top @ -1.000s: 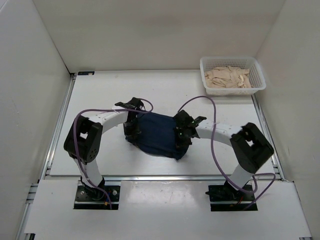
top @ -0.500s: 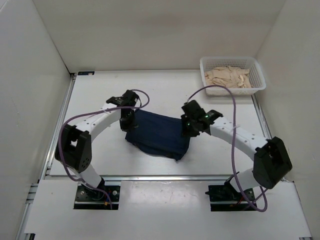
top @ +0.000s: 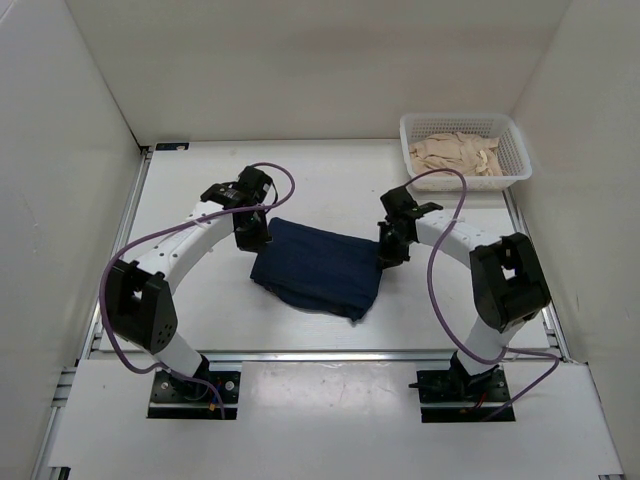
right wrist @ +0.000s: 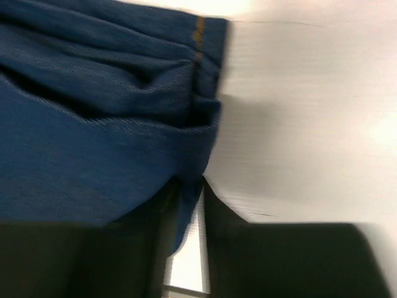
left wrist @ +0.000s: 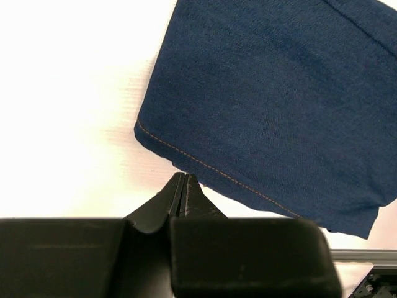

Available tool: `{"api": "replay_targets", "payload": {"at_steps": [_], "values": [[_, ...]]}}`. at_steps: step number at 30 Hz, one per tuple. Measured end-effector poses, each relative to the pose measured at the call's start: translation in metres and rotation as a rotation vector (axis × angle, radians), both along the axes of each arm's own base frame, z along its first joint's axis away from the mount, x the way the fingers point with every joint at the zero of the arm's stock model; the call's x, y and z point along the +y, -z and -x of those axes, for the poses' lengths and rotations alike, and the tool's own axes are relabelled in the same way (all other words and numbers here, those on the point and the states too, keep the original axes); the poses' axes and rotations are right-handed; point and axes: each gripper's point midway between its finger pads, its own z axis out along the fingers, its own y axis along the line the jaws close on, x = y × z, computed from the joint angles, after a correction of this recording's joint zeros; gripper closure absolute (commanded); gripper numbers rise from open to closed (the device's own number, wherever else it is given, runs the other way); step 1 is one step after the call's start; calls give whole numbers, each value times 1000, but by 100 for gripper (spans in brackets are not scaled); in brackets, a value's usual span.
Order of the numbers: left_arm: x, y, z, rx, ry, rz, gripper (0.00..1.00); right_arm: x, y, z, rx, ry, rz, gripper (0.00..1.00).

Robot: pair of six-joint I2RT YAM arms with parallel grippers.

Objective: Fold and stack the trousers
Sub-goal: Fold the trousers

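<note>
The trousers [top: 318,268] lie folded. Left gripper [left wrist: 183,179] closed, empty, at their far-left corner; right gripper [right wrist: 189,198] straddles their right edge (grip indeterminable, view blurred).

- Left white-and-black arm [top: 192,237] stretches forward and curls inward. Its black two-finger left gripper [left wrist: 183,181] points at the counter, jaws pressed tight together.
- Right white-and-black arm [top: 447,236] is folded at the elbow. Its black two-finger right gripper [right wrist: 188,192] shows a slim gap, too blurry to call.

The left tool [top: 252,238] and right tool [top: 388,255] have shifted to the trousers' [top: 320,268] far corners.
</note>
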Motion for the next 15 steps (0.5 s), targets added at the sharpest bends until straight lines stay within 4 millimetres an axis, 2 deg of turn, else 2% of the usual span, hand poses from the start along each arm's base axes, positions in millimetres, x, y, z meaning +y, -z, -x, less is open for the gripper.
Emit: {"api": "replay_targets", "payload": {"at_steps": [2, 6, 8, 11, 15], "values": [[0, 0, 1, 4, 0, -2, 90, 5, -2, -2, -8, -16, -21, 100], [1, 0, 2, 6, 0, -3, 90, 11, -8, -6, -28, -30, -53, 100], [1, 1, 3, 10, 0, -5, 90, 11, -19, -7, -51, -36, -63, 100], [3, 1, 5, 20, 3, -11, 90, 13, -56, -13, -122, -43, -88, 100], [3, -1, 6, 21, 17, -16, 90, 22, -113, -43, -263, -51, -135, 100]]}}
